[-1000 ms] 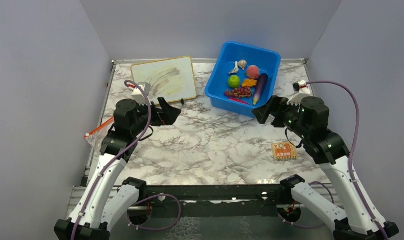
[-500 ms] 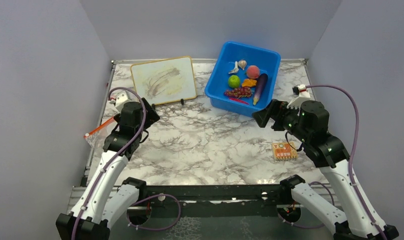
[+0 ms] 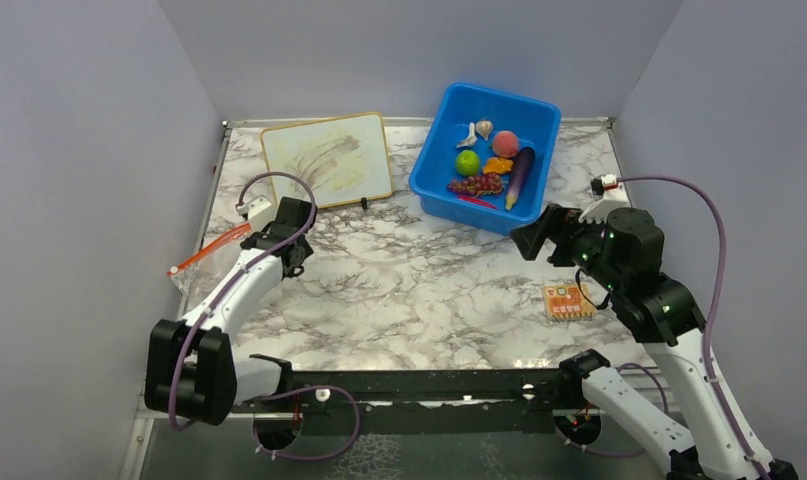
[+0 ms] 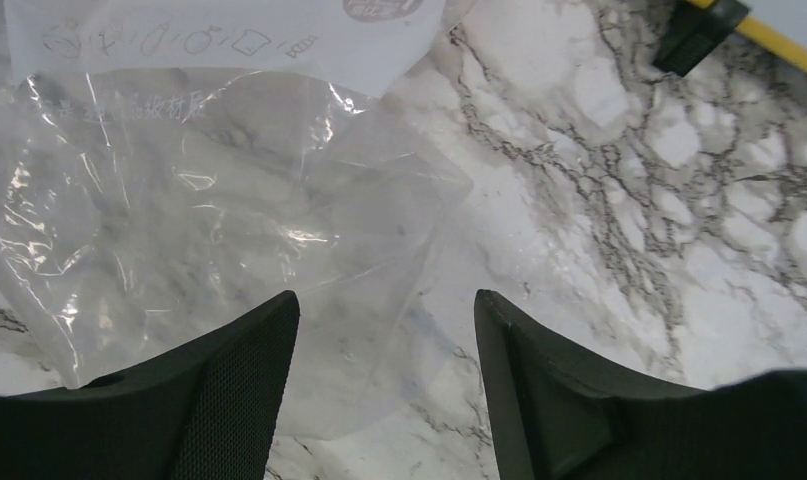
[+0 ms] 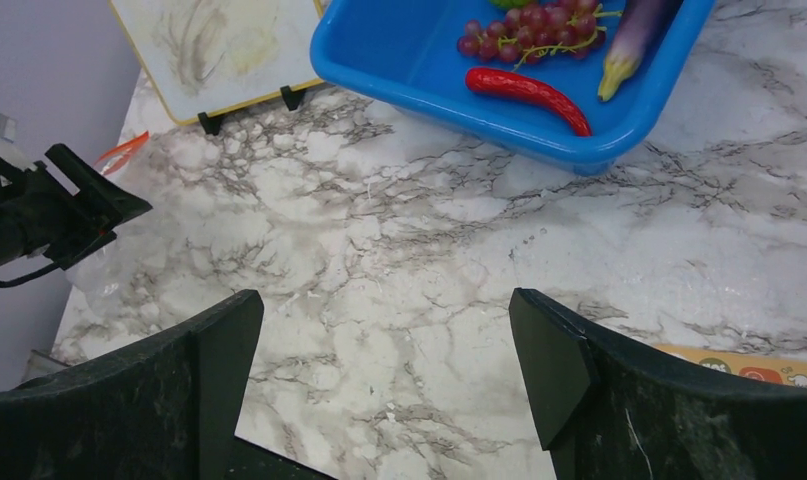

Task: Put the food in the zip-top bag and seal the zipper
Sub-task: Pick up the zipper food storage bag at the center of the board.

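Note:
The food lies in the blue bin (image 3: 439,185): lime (image 3: 467,161), peach (image 3: 505,143), eggplant (image 3: 520,176), grapes (image 3: 476,185), orange piece (image 3: 497,165), garlic (image 3: 484,127) and chili (image 5: 529,90). The clear zip-top bag (image 4: 209,200) lies flat at the table's left edge, its orange-red zipper (image 3: 209,248) pointing up-right. My left gripper (image 4: 387,310) hangs open just above the bag's near corner, nothing between its fingers. My right gripper (image 5: 384,300) is open over bare marble in front of the bin, also seen from above (image 3: 534,235).
A whiteboard (image 3: 327,160) with black feet (image 4: 699,30) stands at the back left. A flat orange card (image 3: 567,300) lies under the right arm. Grey walls enclose the table (image 3: 409,290) on three sides.
The left arm has swung left and dipped down, its gripper now pointing at the bag near the table's left edge. The right gripper has barely moved.

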